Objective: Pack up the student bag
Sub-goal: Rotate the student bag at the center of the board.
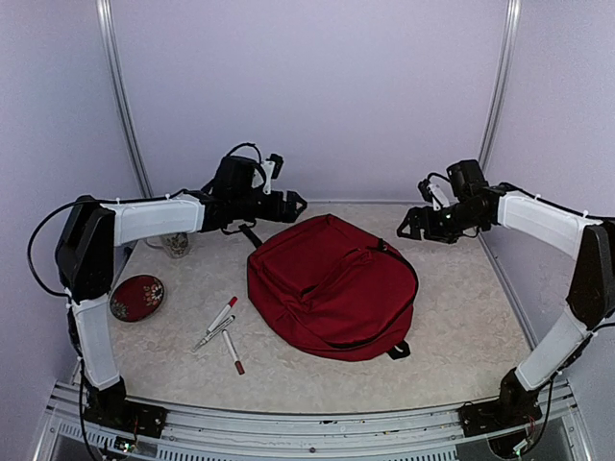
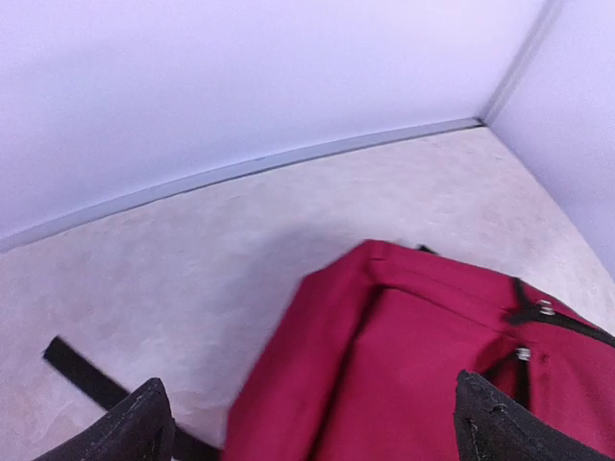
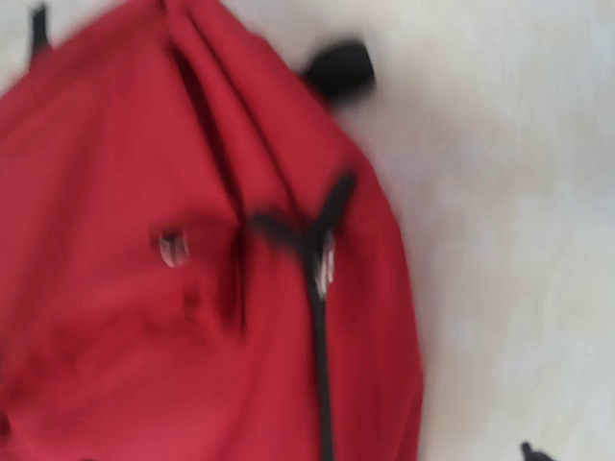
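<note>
Student bag (image 1: 332,288): big dark-red fabric backpack, lying flat mid-table (image 1: 461,317), black zip lines and small metal pulls on top. A black strap (image 2: 86,375) trails from its far-left corner and a black tab sticks out at the near right. Right wrist view is blurred.

Left arm reaches in from the left, forearm roughly level. Left pincer (image 1: 296,204) hangs just off the bag's far-left corner with fingers (image 2: 144,423) spread wide, nothing between them.

Right arm is bent in from the right. Right pincer (image 1: 411,226) hangs beside the bag's far-right edge, spread and empty; only one fingertip (image 3: 527,449) shows in its wrist view.

Left of the bag: three pens (image 1: 219,327), a red dish (image 1: 137,297).
</note>
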Tool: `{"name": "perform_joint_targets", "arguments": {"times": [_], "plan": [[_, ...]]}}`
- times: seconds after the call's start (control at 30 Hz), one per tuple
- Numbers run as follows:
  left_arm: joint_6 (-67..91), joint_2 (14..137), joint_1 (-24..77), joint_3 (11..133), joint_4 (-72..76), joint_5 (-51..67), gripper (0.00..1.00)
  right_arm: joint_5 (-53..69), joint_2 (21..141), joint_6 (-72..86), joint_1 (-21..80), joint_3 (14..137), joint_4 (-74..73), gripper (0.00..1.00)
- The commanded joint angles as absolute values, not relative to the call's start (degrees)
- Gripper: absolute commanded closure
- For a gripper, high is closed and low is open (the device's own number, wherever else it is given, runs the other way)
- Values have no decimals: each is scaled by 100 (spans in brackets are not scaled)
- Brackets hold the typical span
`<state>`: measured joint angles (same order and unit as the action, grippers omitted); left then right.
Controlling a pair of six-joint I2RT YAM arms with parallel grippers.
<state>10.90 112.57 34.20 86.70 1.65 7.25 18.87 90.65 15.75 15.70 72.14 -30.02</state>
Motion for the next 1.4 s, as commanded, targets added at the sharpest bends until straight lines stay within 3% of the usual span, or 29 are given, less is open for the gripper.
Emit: {"name": "perform_joint_targets", "arguments": {"times": [0.0,0.1,0.17,0.2,0.27,0.3,0.4,0.57,0.6,0.83,0.93,1.13,1.17,1.37], "plan": [[1131,12020,3212,8946,-647,354,1,1240,8731,2249,2156,6249,-3317,6],[884,12669,3105,9537,-1115,348,1,1341,8525,2524,2382,5580,-3208,6],[908,12954,3040,9776,-1344,308,3,1685,8384,2728,2393,5048,-2904,12],[928,12967,3033,9730,-1326,256,5,1786,8320,2827,2392,4865,-2761,19],[935,12794,3041,9325,-1007,334,11,1936,8249,2883,2374,4681,-2543,45],[963,12643,3047,9046,-832,416,17,1932,8256,2855,2327,4676,-2511,59],[977,12375,3081,8565,-507,876,52,1777,8399,2453,1915,4920,-2604,100],[810,12110,3425,8146,-89,1481,98,947,9025,1629,1042,6157,-2899,100],[766,12111,3502,8173,-96,1497,100,870,9197,1488,932,6536,-3007,100],[799,11797,4417,7948,57,1851,100,511,10010,618,728,8638,-3137,100],[686,11576,5105,7796,210,2202,100,1115,10313,651,729,9173,-3026,100],[275,11151,6343,7395,1200,3346,100,2438,10155,1259,1024,8591,-1581,100],[106,11164,6528,7450,1183,3400,95,2538,10156,1316,1098,8493,-1358,100],[-56,11407,6822,7919,997,3634,37,3191,10496,1021,1687,8597,-934,96]]}}
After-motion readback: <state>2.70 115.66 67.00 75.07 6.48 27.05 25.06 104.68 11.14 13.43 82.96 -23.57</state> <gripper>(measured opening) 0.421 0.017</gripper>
